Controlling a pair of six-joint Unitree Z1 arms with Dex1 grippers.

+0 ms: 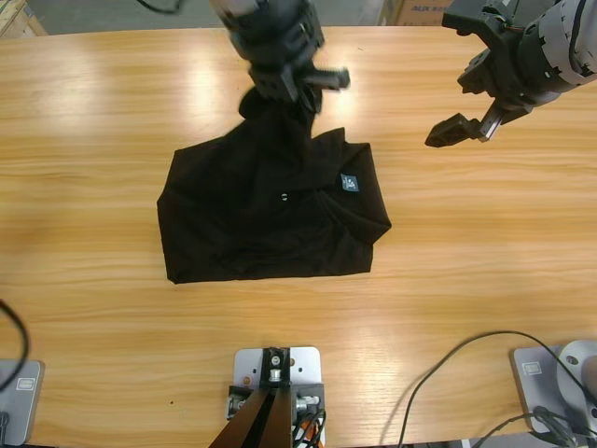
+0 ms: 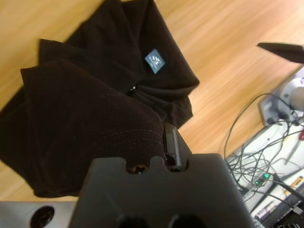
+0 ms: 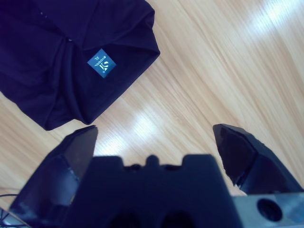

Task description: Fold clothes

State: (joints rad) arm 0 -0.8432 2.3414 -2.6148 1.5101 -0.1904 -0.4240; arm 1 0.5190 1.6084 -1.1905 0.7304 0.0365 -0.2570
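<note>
Beside polo shirt (image 1: 270,210), wide bare table (image 1: 485,252) rightward.

Bare table (image 1: 485,243) around shirt (image 1: 261,215); cables (image 1: 438,373) probably clear.

I see long wooden tabletop (image 1: 485,271), pale grain running lengthwise. Black polo shirt (image 1: 270,219) lies on it, partly folded, collar and blue neck label (image 1: 349,183) facing up. Cable (image 1: 438,373) crosses tabletop edge well apart from shirt.
</note>
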